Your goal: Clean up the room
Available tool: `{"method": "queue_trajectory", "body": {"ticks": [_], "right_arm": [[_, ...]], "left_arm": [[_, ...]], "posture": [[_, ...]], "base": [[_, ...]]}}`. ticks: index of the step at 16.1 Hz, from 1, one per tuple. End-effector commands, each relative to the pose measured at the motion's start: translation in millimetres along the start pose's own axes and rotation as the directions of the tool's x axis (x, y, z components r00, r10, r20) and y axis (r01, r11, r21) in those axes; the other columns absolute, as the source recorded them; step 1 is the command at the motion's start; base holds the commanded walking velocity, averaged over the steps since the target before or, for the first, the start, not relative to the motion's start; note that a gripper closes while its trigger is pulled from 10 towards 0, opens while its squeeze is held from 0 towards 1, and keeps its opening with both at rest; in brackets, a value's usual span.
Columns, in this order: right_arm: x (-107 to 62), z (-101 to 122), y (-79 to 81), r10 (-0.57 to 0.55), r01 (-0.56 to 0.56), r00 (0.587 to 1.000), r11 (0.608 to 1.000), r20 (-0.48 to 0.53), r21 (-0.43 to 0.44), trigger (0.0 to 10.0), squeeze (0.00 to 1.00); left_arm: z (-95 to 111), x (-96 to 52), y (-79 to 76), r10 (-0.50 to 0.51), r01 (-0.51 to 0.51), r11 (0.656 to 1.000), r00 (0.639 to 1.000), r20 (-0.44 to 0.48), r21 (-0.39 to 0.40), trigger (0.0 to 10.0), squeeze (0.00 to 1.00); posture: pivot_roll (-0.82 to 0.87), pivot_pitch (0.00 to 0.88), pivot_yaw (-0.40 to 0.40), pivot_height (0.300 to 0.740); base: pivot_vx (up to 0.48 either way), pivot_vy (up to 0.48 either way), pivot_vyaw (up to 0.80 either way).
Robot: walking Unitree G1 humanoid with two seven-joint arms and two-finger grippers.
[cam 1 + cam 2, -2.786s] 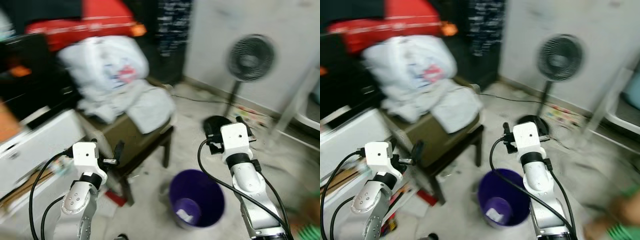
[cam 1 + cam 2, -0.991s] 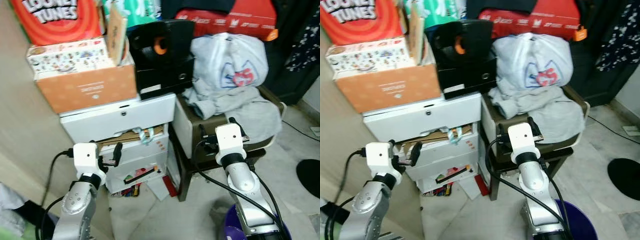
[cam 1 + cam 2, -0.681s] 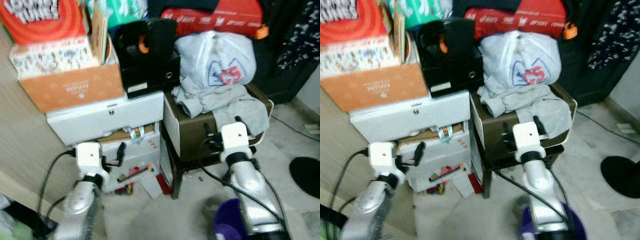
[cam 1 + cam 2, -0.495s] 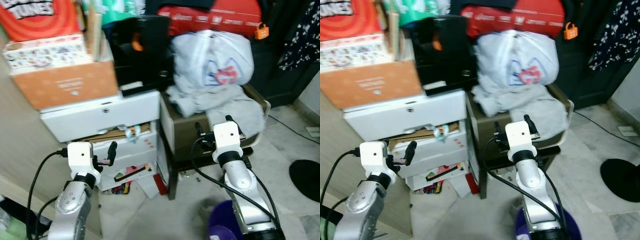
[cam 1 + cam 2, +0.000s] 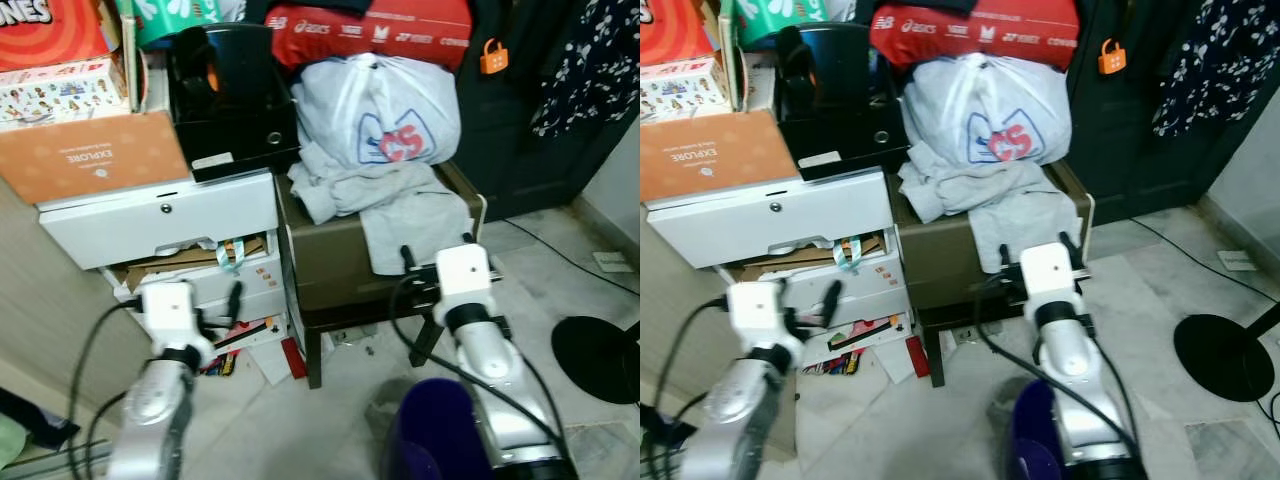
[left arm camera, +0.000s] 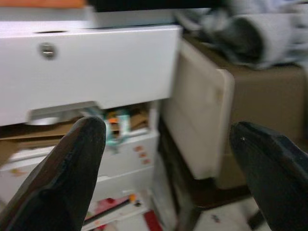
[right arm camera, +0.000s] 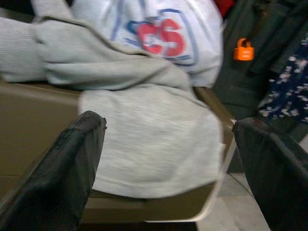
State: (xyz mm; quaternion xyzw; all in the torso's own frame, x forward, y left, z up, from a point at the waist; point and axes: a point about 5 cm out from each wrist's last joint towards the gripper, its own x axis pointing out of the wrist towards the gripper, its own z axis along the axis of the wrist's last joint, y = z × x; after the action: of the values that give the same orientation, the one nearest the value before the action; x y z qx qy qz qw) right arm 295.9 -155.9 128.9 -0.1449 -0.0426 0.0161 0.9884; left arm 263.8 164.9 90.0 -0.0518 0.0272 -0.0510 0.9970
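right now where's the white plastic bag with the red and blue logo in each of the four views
Left eye view: white plastic bag, upper middle, atop the grey clothes on the brown cabinet.
Right eye view: same spot, a little further left.
Left wrist view: not in it; blurred grey cloth and the white drawer front are.
Right wrist view: top centre, between the open fingers.
Shared landmark: the grey clothes.

Grey clothes point(image 5: 385, 195) and white bag point(image 5: 378, 110) on brown cabinet point(image 5: 330, 265).

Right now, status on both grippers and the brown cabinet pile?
Left gripper open, empty, facing white drawers. Right gripper open, empty, facing grey clothes on brown cabinet. Purple bin at feet.
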Motion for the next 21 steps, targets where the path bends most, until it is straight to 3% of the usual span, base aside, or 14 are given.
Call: {"method": "queue_trajectory", "body": {"ticks": [1,8,15,21], "right_arm": [[0.5,0.2,3.5,0.008,-0.008,1.0,1.0,-0.004,0.009,10.0,0.0],[-0.1,-1.1,4.5,0.017,-0.017,1.0,1.0,-0.008,0.009,10.0,0.0],[0.3,-1.8,5.6,0.026,-0.026,1.0,1.0,-0.011,0.006,10.0,0.0],[0.0,-1.8,7.3,0.033,-0.033,0.999,0.999,-0.011,0.003,10.0,0.0]], "left_arm": [[-1.9,-1.7,7.2,0.022,-0.021,1.0,1.0,-0.015,0.012,10.0,0.0],[-2.0,-2.1,5.6,0.02,-0.02,1.0,1.0,-0.012,0.012,10.0,0.0],[-2.6,-1.9,7.6,0.04,-0.04,0.999,0.999,-0.016,0.023,10.0,0.0],[-2.5,-1.4,7.5,0.046,-0.046,0.999,0.999,-0.017,0.025,10.0,0.0]], "posture": [[-0.06,0.093,0.018,0.74],[-0.06,0.089,0.016,0.74],[-0.06,0.089,0.013,0.74],[-0.06,0.094,0.012,0.74]], "base": [[0.0,0.0,0.8],[0.0,0.0,0.8],[0.0,0.0,0.37],[0.0,0.0,0.76]]}}
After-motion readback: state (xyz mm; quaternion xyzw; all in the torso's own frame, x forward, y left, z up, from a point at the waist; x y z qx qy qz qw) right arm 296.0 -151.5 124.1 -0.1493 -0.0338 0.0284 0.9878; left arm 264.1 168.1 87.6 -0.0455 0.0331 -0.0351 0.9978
